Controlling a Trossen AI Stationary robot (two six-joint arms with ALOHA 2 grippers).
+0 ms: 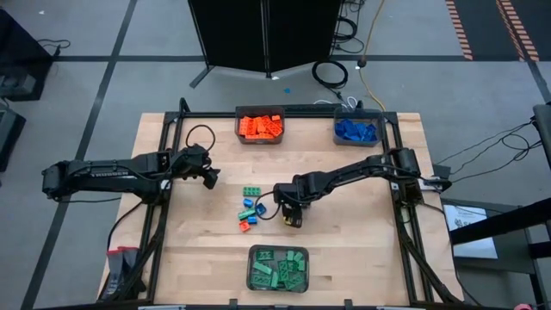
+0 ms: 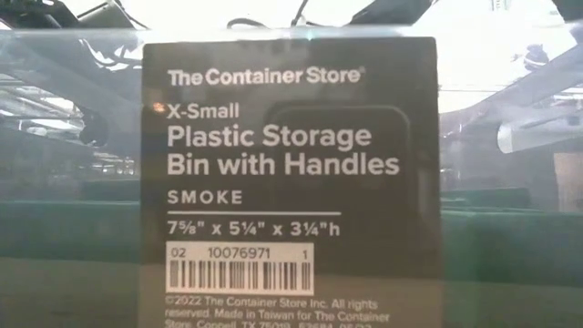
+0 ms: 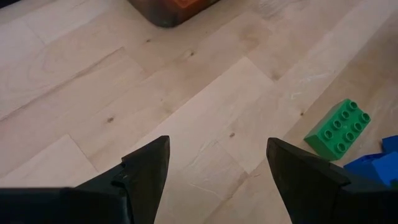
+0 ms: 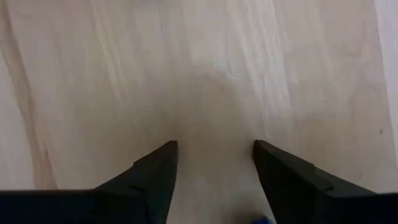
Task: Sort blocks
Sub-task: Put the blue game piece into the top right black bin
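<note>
The wooden table (image 1: 362, 241) had three grey bins on it. The far bin (image 1: 259, 127) in the middle held orange blocks (image 1: 261, 126). The far right bin (image 1: 358, 132) held blue blocks (image 1: 356, 130). The near bin (image 1: 278, 269) held green blocks (image 1: 280, 267). A small heap of loose blocks (image 1: 250, 209) lay in the middle of the table, between the bins. There was a green block (image 1: 251, 192) at the far side of the heap, with blue and orange ones just near of it. The right claw (image 1: 291, 215) was low over the table, just right of the heap. Its fingers (image 4: 155, 171) were apart, with only bare wood between them and nothing held. A tiny bit of blue showed at the edge of its own view, too small to tell what it was. The left claw (image 1: 209, 175) hung over the table left of the heap and a bit farther back, well apart from the blocks. Its fingers (image 3: 146, 171) were spread wide and held nothing. In its own view the green block (image 3: 337, 129) lay on the wood ahead, with a blue block (image 3: 373, 169) just beside it. The low view was filled by a label (image 2: 290, 178) on the side of a bin.
</note>
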